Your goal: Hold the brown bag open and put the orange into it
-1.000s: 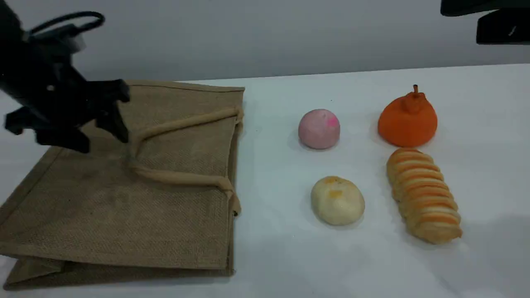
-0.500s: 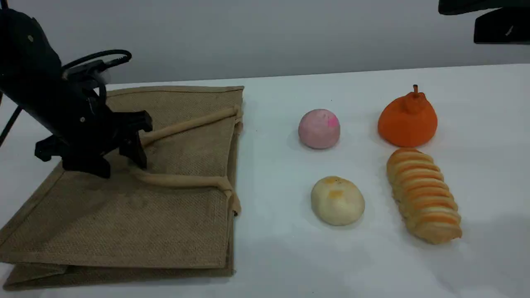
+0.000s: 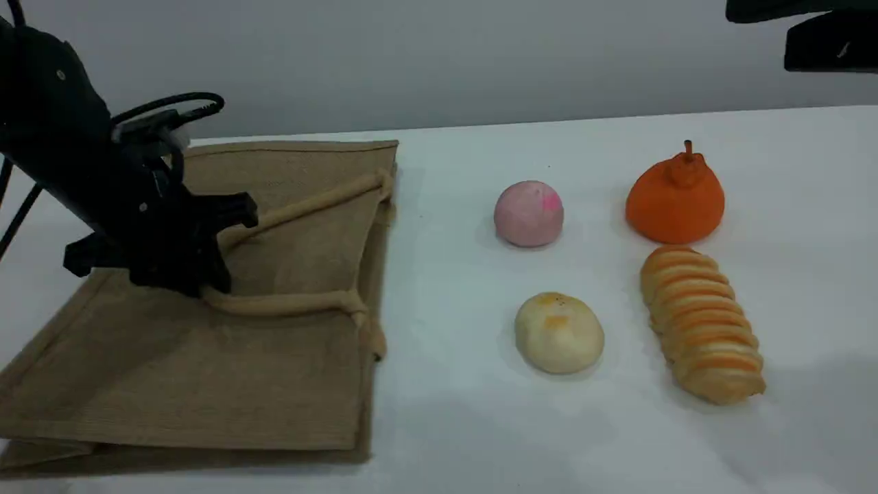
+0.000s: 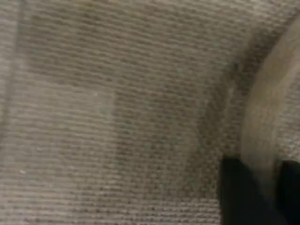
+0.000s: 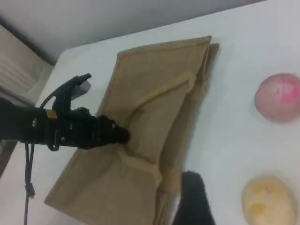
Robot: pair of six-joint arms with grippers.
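Observation:
The brown bag (image 3: 206,384) lies flat on the left of the white table, its mouth facing right. My left gripper (image 3: 212,271) is down on the bend of the beige handle (image 3: 302,206) and is shut on it. In the left wrist view the handle (image 4: 267,117) runs between the two black fingertips (image 4: 239,197). The right wrist view shows the bag (image 5: 154,108) with the left gripper (image 5: 119,136) on it. The orange (image 3: 675,199) stands at the far right, untouched. My right gripper (image 3: 775,31) hangs high above it, open and empty; its fingertip (image 5: 194,197) shows in its own view.
Between the bag and the orange are a pale pink ball (image 3: 529,213) and a cream bun (image 3: 559,333). A striped bread loaf (image 3: 699,322) lies just in front of the orange. The left arm's cable (image 3: 171,103) loops above the bag.
The left gripper came down and to the right onto the handle's bend and closed on it. The bag's mouth edge shifted slightly left. The right arm stayed still.

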